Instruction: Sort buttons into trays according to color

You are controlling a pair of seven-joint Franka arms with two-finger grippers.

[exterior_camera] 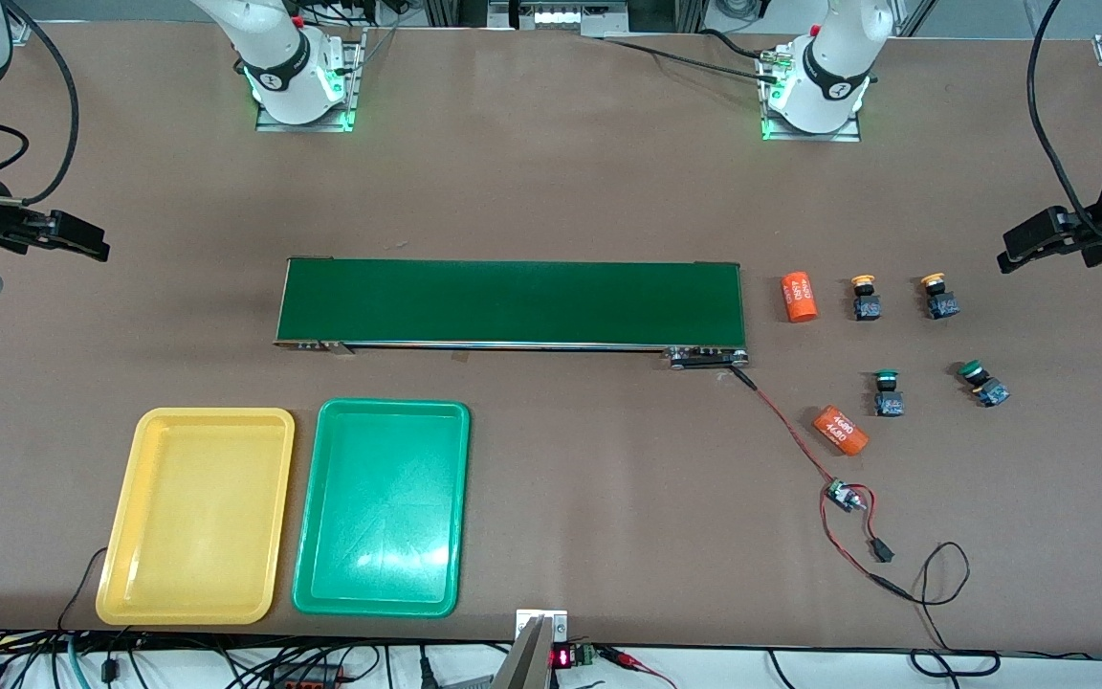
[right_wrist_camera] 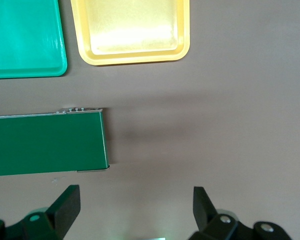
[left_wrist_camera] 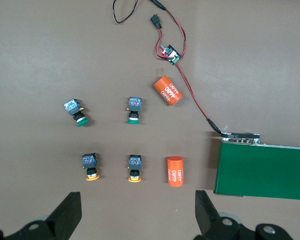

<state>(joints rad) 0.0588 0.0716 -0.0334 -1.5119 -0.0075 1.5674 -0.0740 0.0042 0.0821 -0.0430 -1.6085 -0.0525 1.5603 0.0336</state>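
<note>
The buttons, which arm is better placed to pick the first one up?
The left arm. Its open end effector hangs over the table beside the buttons, which all lie at its end. The right end effector, also open, waits at the conveyor's end nearer the trays.

Left gripper [exterior_camera: 1008, 256] raised above the table at the left arm's end, fingers [left_wrist_camera: 66, 216] spread wide and holding nothing. Right gripper [exterior_camera: 97, 249] likewise raised at the right arm's end, fingers [right_wrist_camera: 67, 205] wide apart and empty. Both arms waiting.
</note>
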